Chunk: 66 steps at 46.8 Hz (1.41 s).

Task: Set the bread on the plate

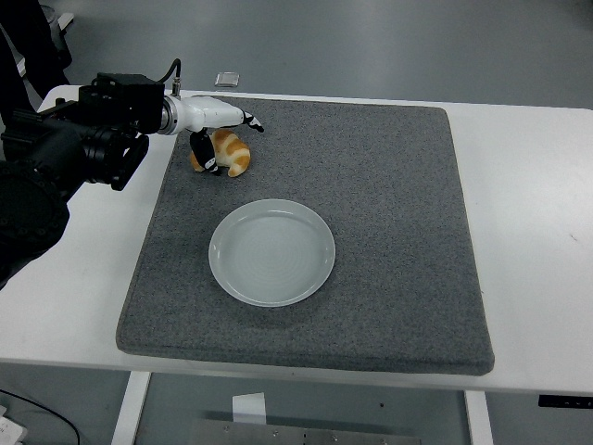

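A golden croissant-shaped bread (233,154) lies on the grey mat (389,204) near its far left corner. My left hand (232,146) reaches in from the left and straddles the bread. Its thumb (206,154) hangs down in front of the bread's left end, and its white-and-black fingers (243,119) stretch over the far side. The hand is open around the bread, which rests on the mat. An empty pale round plate (222,278) sits on the mat nearer to me, a short way right of the bread. My right arm does not show.
The mat covers most of the white table (537,213). A small grey object (227,79) lies beyond the table's far edge. My bulky black left forearm (83,148) hangs over the table's left side.
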Tool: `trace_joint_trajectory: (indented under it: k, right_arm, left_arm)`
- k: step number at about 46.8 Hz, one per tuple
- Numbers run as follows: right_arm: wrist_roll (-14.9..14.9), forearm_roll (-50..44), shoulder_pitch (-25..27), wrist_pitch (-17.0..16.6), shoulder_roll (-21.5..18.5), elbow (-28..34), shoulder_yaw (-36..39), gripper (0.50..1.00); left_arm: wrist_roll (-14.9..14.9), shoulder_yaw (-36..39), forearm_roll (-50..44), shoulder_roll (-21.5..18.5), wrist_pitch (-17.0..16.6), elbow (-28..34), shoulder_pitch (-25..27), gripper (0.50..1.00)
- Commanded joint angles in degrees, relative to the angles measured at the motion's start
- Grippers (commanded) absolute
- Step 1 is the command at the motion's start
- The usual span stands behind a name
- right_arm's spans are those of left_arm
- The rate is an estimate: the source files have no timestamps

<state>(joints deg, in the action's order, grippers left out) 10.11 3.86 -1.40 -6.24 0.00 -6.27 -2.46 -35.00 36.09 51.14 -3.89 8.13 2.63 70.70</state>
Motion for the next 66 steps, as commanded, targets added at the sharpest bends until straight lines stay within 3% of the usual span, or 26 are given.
trace_joint_trajectory:
  k: [1, 7, 15, 17, 22, 29, 50, 59, 66]
  right_arm:
    - [0.0, 0.0, 0.0, 0.0, 0.0, 0.0, 0.0, 0.932]
    - [0.0, 0.0, 0.0, 0.0, 0.0, 0.0, 0.0, 0.932]
    - [0.0, 0.0, 0.0, 0.0, 0.0, 0.0, 0.0, 0.932]
    - [0.0, 0.0, 0.0, 0.0, 0.0, -0.1, 0.0, 0.932]
    - [0.0, 0.0, 0.0, 0.0, 0.0, -0.1, 0.0, 0.932]
    - [0.0, 0.0, 0.0, 0.0, 0.0, 0.0, 0.0, 0.932]
    - [0.0, -0.1, 0.0, 0.1, 0.0, 0.0, 0.0, 0.932]
    - [0.0, 0.0, 0.0, 0.1, 0.0, 0.0, 0.0, 0.932]
    - [0.0, -0.1, 0.0, 0.1, 0.0, 0.0, 0.0, 0.932]
  left_arm:
    - [0.0, 0.3, 0.0, 0.1, -0.1, 0.0, -0.5, 0.943]
    - [0.0, 0.5, 0.1, 0.1, -0.1, -0.1, -0.6, 0.896]
    - [0.0, 0.6, 0.4, 0.1, -0.1, -0.1, -0.7, 0.782]
    - [0.0, 0.6, 0.4, 0.2, -0.1, -0.1, -0.7, 0.776]
    - [0.0, 0.6, 0.4, 0.2, -0.1, -0.1, -0.7, 0.688]
    - [0.0, 0.7, 0.9, 0.2, -0.1, -0.1, -0.7, 0.5]
    - [0.0, 1.9, -0.2, 2.2, 0.1, -4.0, -0.4, 0.5]
    - [0.0, 1.7, -2.6, 2.3, 1.2, -4.0, 2.9, 0.5]
    - [0.0, 1.7, -5.1, 2.3, 4.1, -4.0, 6.1, 0.5]
